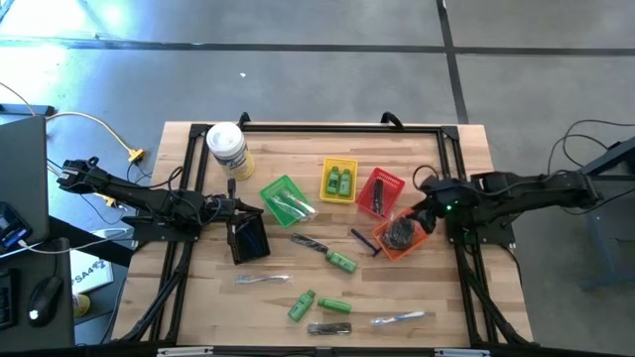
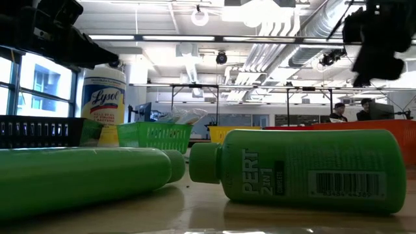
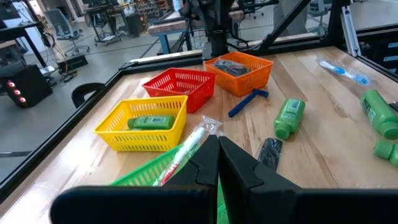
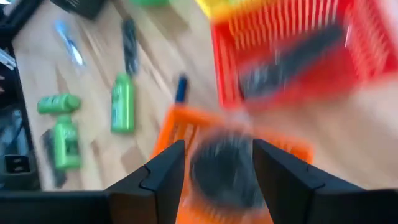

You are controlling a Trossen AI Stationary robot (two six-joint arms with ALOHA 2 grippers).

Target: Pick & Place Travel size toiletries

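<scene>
Travel size toiletries lie loose on the near half of the table: green bottles (image 1: 342,261) (image 1: 302,305) (image 1: 334,305), a dark comb (image 1: 310,242), a blue razor (image 1: 363,240) and clear-wrapped pieces (image 1: 260,281) (image 1: 397,318). A dark round disc (image 4: 224,171) lies in the orange basket (image 1: 402,235). My right gripper (image 4: 217,168) hangs open above that basket, one finger on either side of the disc and clear of it. My left gripper (image 3: 217,163) is shut, empty, beside the green basket (image 1: 286,198).
A yellow basket (image 1: 338,180) holds two green bottles, a red basket (image 1: 380,191) holds dark sticks, and the green basket holds clear-wrapped pieces. A black basket (image 1: 248,238) sits near my left gripper. A white-lidded jar (image 1: 226,147) stands at the far left.
</scene>
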